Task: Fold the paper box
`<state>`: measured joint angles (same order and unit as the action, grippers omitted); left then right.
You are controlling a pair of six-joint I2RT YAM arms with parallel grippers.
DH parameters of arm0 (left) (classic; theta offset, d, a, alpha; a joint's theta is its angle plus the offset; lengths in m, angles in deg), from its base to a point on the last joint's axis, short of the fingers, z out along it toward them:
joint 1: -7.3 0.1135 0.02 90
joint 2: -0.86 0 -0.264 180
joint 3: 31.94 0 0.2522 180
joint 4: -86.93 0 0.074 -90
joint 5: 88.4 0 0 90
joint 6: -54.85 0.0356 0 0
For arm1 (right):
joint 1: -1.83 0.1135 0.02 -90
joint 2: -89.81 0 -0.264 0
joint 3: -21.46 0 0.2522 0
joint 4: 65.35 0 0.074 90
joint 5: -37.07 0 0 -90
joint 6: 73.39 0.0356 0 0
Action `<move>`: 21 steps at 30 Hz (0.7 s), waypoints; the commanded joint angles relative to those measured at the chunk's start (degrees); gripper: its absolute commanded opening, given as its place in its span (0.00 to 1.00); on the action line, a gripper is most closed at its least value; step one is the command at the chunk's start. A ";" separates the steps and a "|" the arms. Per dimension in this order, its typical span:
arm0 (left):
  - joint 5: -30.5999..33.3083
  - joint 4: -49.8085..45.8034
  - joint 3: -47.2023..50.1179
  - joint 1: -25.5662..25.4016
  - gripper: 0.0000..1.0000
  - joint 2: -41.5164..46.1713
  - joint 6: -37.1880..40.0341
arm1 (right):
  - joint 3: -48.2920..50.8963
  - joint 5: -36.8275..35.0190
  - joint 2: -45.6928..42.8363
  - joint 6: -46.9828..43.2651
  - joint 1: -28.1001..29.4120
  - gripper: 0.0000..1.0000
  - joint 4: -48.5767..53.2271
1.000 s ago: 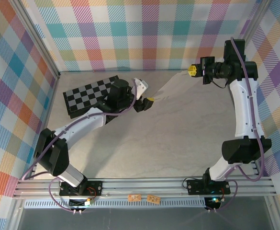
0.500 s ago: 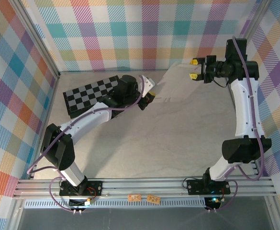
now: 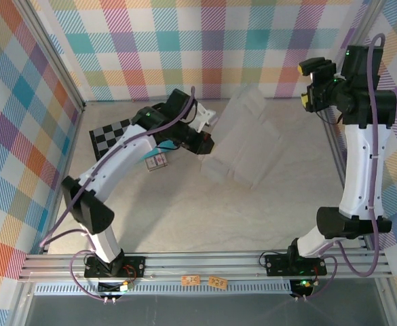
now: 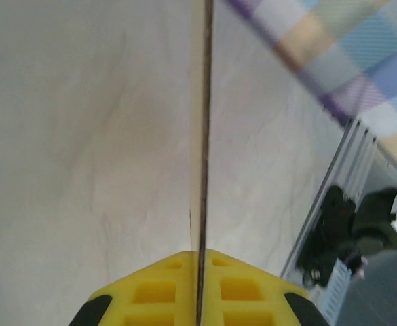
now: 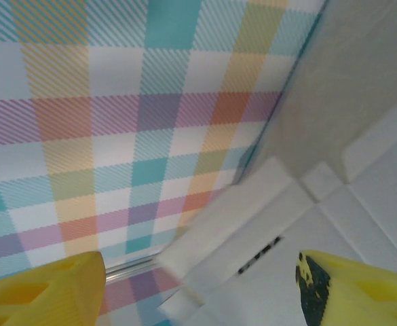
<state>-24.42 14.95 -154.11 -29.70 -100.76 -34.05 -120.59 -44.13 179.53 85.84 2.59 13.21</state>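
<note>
Item: paper box, an unfolded pale sheet, blurred, raised at a tilt over the table between the arms. Left gripper was clenched on the sheet's left edge, which showed edge-on between the pads. Right gripper stood spread wide, grasping nothing, apart from the sheet. Risk: pinched at one edge alone, the thin card might sag, swing, slip free or crease off its fold lines.

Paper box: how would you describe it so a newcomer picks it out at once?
Above the table, look toward the back, between the two arms. The paper box is the pale die-cut sheet with creased flaps, its edge pinched in the left gripper. Unlike the checkerboard to its left, it is plain and unpatterned.
</note>
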 commanded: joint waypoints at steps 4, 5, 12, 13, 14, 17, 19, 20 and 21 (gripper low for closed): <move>14.04 -14.35 -5.42 -0.44 0.00 -6.17 3.24 | 15.38 -2.82 -1.82 -0.40 10.04 0.65 1.99; 17.36 -13.97 -5.53 -0.75 0.00 -6.96 3.97 | 17.22 -3.06 -1.82 0.50 12.36 0.64 1.17; 25.45 -9.47 -7.07 -3.05 0.00 -10.77 7.06 | 25.91 -1.44 2.00 6.21 20.49 0.59 -9.66; 25.43 -8.93 -7.01 -3.21 0.00 -10.95 7.30 | 26.52 -0.64 2.74 6.42 20.68 0.59 -11.58; 25.33 -8.45 -7.05 -3.33 0.00 -11.15 7.55 | 26.41 0.21 4.05 6.69 21.01 0.58 -12.39; 24.99 -7.91 -7.17 -3.76 0.00 -11.79 8.94 | 25.75 3.68 7.64 6.75 21.48 0.58 -14.62; 25.21 -7.80 -7.58 -3.95 0.00 -12.22 9.60 | 24.19 4.86 9.65 6.29 21.88 0.57 -14.60; 25.07 -7.64 -7.65 -3.88 0.00 -12.41 9.84 | 23.74 5.06 10.45 6.06 22.05 0.57 -14.39; 25.31 -7.30 -7.63 -4.04 0.00 -12.37 9.96 | 23.63 5.23 11.08 6.09 22.01 0.56 -14.45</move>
<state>-0.82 6.97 -159.33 -32.98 -112.61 -26.27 -94.87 -41.68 189.23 91.20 24.03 0.73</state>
